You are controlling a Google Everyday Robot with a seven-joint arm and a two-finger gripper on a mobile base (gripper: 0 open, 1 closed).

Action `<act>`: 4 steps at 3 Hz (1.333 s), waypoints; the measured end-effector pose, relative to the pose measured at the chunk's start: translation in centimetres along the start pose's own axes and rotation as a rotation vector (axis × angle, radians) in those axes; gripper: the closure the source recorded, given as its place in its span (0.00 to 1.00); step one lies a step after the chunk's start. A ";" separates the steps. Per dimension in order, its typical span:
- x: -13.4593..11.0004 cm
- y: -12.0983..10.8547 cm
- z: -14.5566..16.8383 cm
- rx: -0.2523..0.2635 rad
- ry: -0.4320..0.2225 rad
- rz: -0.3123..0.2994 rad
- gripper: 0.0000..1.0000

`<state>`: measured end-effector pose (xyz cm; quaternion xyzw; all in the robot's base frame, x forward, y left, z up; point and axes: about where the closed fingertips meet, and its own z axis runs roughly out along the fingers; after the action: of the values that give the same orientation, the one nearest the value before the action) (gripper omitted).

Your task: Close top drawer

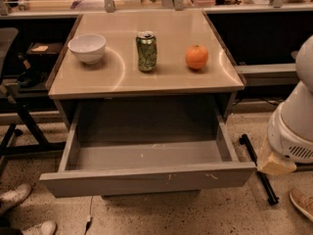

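Note:
The top drawer (146, 179) of the grey cabinet stands pulled far out towards me. Its flat, handle-less grey front carries small white scratches, and its deep grey box (146, 153) is empty. My white arm (298, 116) comes in at the right edge of the camera view. The gripper (275, 162) shows as a pale tan piece at the arm's lower end, just right of the drawer's front right corner and apart from it. It holds nothing that I can see.
On the beige cabinet top (122, 77) stand a white bowl (87, 48), a green can (146, 51) and an orange (196, 57). A black bar (257, 168) lies on the floor at the right. Shoes (22, 212) at the lower left, another shoe (302, 202) at the lower right.

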<state>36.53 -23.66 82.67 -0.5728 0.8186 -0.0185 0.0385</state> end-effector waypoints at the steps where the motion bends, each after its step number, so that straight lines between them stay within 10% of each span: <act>1: 0.2 0.3 0.6 -0.012 0.006 0.000 1.00; 4: -5.3 1.2 10.6 -0.129 -0.072 -0.033 1.00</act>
<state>38.10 -18.11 72.28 -0.5879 0.8065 0.0543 0.0308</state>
